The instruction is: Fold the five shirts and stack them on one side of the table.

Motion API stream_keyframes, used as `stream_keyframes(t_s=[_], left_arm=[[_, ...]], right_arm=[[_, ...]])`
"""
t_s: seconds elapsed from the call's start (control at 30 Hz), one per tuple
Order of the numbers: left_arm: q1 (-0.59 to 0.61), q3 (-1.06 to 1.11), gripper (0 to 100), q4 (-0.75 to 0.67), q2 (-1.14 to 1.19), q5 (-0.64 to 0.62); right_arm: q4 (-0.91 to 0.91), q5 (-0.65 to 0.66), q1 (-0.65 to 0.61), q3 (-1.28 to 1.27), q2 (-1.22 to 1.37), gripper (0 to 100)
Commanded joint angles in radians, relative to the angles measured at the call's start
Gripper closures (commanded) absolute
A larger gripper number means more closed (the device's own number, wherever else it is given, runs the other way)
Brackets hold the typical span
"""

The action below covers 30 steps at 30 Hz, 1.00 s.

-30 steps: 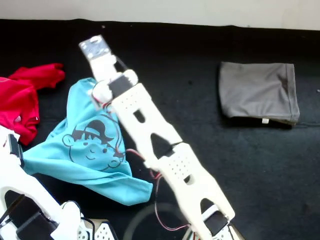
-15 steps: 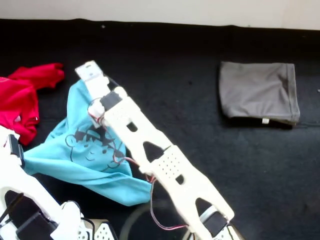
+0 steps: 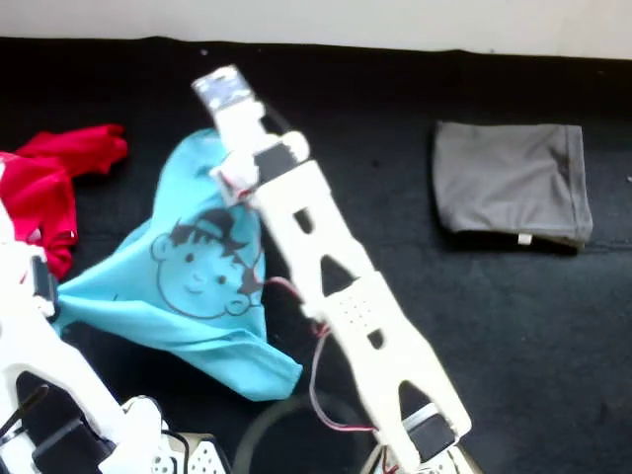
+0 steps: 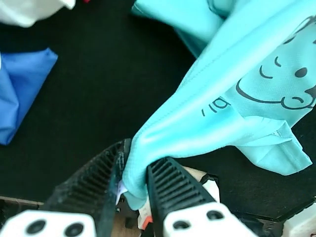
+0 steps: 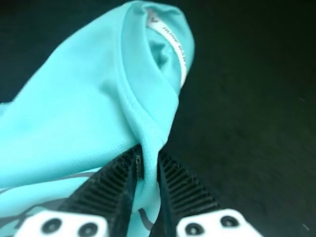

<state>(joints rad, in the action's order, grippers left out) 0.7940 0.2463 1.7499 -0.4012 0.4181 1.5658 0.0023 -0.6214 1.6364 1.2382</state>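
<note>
While ribbed left gripper [image 4: 139, 157] pinches smooth turquoise shirt [image 3: 197, 286] edge, right gripper [image 5: 147, 154] clamps stitched collar [image 5: 170, 49].

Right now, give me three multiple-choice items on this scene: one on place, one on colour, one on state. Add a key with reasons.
1. In the high view, the folded grey shirt lies:
A) on a red shirt
B) right of the turquoise shirt, apart from it
C) under an arm

2. The shirt held by the left tool and the right tool is:
A) grey
B) red
C) turquoise

3. The right tool is:
A) open over bare table
B) shut on the turquoise shirt
C) shut on the grey shirt

Key:
1 B, bare black table shows between the two shirts.
2 C, each wrist view shows turquoise cloth pinched in its own tool.
3 B, its jaws are closed on a turquoise fold.
</note>
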Motion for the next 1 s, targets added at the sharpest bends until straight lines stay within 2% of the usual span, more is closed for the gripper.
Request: stream_keyframes(t_s=[0.0, 0.23, 0.4, 0.5, 0.73, 0.83, 0.97], left_arm=[[-0.113, -0.019, 99, -0.034, -0.024, -0.064], [-0.317, -0.266, 99, -0.049, -0.024, -0.216], [-0.412, -0.496, 99, -0.046, -0.022, -0.227], [-0.453, -0.611, 99, -0.046, -0.022, -0.227], [-0.535, -0.757, 99, 0.011, -0.024, -0.222], [-0.558, -0.7, 99, 0.014, -0.028, -0.222], [-0.596, -0.507, 99, 0.012, -0.03, -0.221]], right_arm=[[0.101, 0.038, 0.104, 0.134, -0.07, 99.1], [0.199, 0.103, 0.248, 0.119, -0.291, 99.1], [0.2, 0.103, 0.358, 0.101, -0.486, 99.2], [0.202, 0.103, 0.39, -0.005, -0.634, 99.2], [0.2, 0.095, 0.389, -0.593, -1.119, 99.2], [0.197, 0.037, 0.387, -0.872, -1.296, 99.2], [0.139, -0.006, 0.374, -1.282, -1.497, 99.2]])
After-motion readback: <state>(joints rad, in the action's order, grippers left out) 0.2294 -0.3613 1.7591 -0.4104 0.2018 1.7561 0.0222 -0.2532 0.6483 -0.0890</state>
